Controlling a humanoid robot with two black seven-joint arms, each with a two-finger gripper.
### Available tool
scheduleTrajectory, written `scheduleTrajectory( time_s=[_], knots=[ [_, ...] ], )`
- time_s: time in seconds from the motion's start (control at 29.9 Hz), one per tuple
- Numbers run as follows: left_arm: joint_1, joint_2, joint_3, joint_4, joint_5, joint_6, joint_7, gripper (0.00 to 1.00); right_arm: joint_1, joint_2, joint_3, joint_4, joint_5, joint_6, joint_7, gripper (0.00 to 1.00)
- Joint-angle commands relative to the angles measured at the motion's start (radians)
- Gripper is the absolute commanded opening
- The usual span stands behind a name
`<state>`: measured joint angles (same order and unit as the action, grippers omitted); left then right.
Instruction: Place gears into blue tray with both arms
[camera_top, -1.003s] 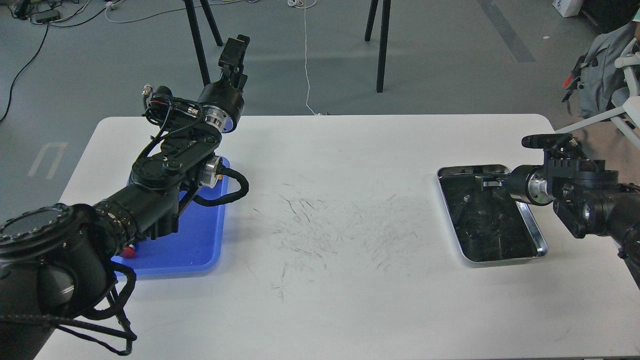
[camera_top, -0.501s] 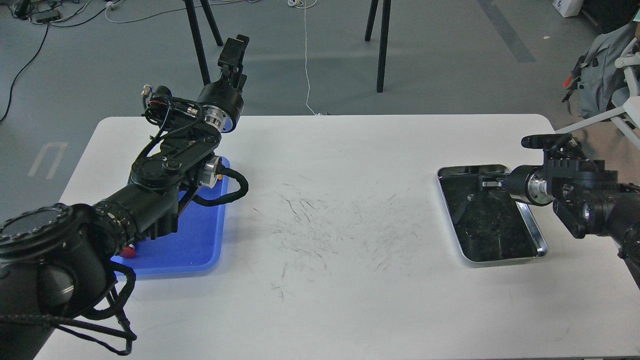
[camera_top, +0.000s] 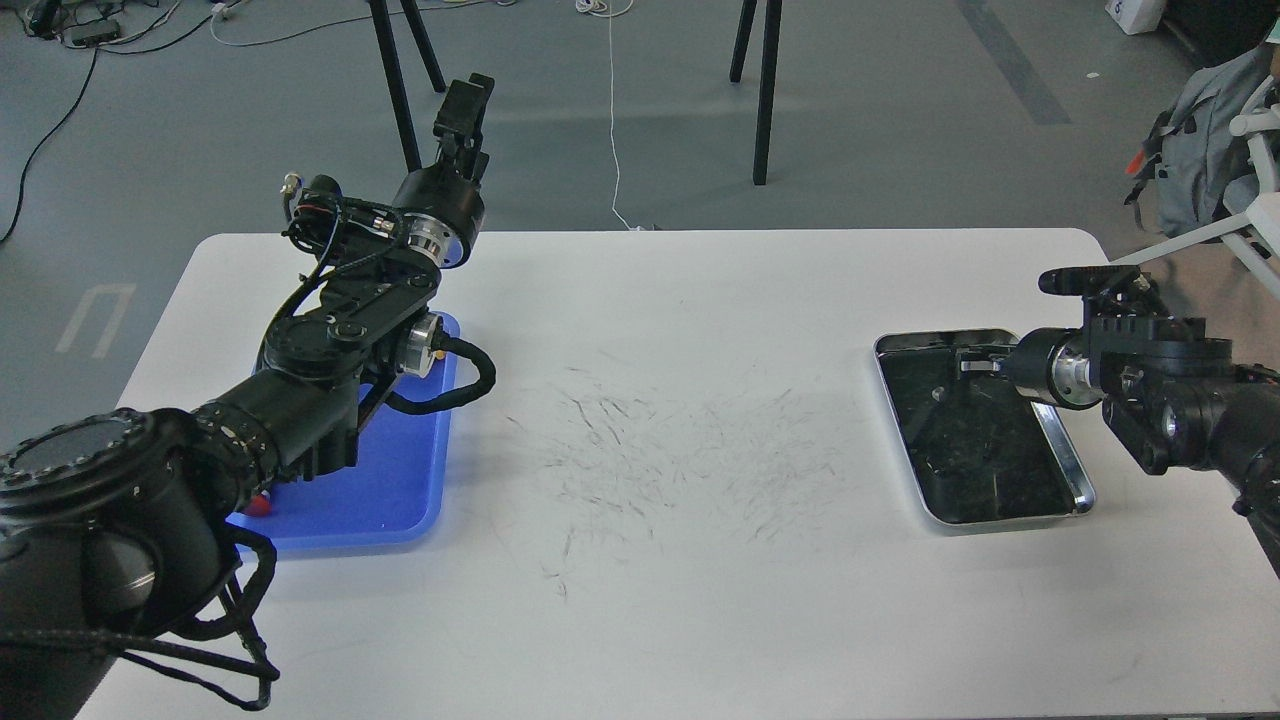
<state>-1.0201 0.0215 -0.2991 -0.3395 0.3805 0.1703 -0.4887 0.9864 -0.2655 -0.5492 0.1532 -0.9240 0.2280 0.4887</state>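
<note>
The blue tray lies at the table's left, largely covered by my left arm. My left gripper is raised high beyond the table's far edge, pointing level and away from the tray; its fingers merge into one dark shape. My right gripper reaches in from the right, low over the far part of the shiny silver tray; its small fingers cannot be told apart. I cannot make out the gears: the silver tray's dark reflecting floor shows nothing clear, and the arm hides much of the blue tray.
A red-capped button peeks out beside my left forearm on the blue tray. The white table carries scuff marks in its middle. Black stand legs rise from the floor behind the table. A chair and bag stand far right.
My left arm has barely moved, hiding about as much of the red-capped button as before. My right gripper has edged a little left and farther back over the silver tray.
</note>
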Motion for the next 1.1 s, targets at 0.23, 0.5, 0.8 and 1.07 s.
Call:
scheduleTrajectory(
  time_s=[0.23, 0.5, 0.8, 1.07],
  knots=[
    [-0.006, -0.002, 0.000, 0.001, 0.000, 0.000, 0.000, 1.00, 0.018, -0.009, 0.000, 0.011, 0.011, 0.050, 0.000, 0.10],
    [-0.011, -0.002, 0.000, 0.001, 0.001, 0.000, 0.000, 1.00, 0.028, -0.014, 0.012, 0.011, 0.013, 0.090, 0.000, 0.10],
    [-0.012, -0.002, -0.002, 0.001, 0.001, 0.000, 0.000, 1.00, 0.061, -0.035, 0.012, 0.009, 0.014, 0.114, 0.000, 0.11],
    [-0.012, -0.003, -0.002, 0.001, 0.001, 0.000, 0.000, 1.00, 0.110, -0.072, 0.015, 0.012, 0.017, 0.145, 0.000, 0.11]
  ],
)
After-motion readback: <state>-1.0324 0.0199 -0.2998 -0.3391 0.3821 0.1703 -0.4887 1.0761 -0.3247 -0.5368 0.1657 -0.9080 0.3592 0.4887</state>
